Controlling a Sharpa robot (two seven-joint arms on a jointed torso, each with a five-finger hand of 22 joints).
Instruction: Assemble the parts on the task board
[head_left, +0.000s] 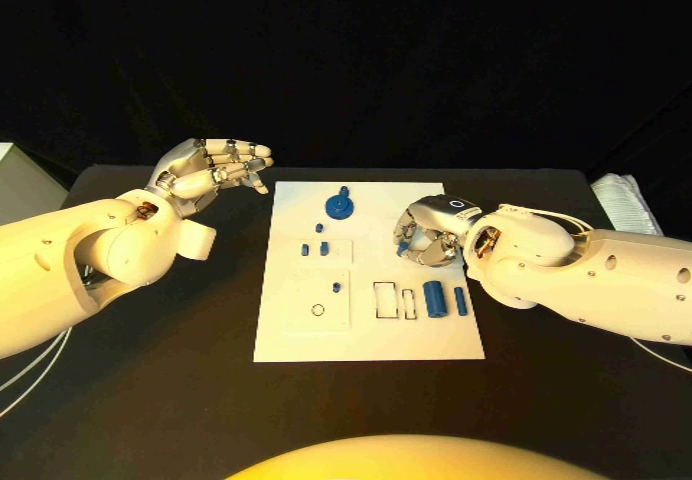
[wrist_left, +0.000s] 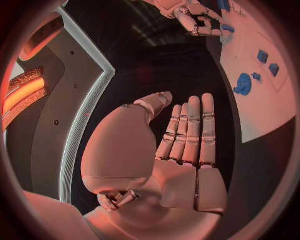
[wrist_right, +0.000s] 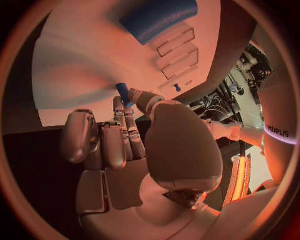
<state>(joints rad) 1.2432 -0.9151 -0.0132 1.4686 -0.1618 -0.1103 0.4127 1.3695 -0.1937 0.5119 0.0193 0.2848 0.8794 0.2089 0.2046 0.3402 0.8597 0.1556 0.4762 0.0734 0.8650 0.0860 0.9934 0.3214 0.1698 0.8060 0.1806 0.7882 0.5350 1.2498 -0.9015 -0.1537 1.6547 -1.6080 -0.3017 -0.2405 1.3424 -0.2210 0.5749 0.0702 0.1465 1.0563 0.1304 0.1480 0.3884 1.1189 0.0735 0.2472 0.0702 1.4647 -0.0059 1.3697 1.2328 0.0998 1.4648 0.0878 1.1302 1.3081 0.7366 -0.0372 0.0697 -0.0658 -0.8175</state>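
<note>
Right hand pinching small blue part — long axis upright, over task board; left hand empty, fingers apart

Your right hand sits over the task board at the frame's centre right, clear of the blue cylinders below it; your left hand hangs upper left, off the board, leaving its lower left bare white.
</note>
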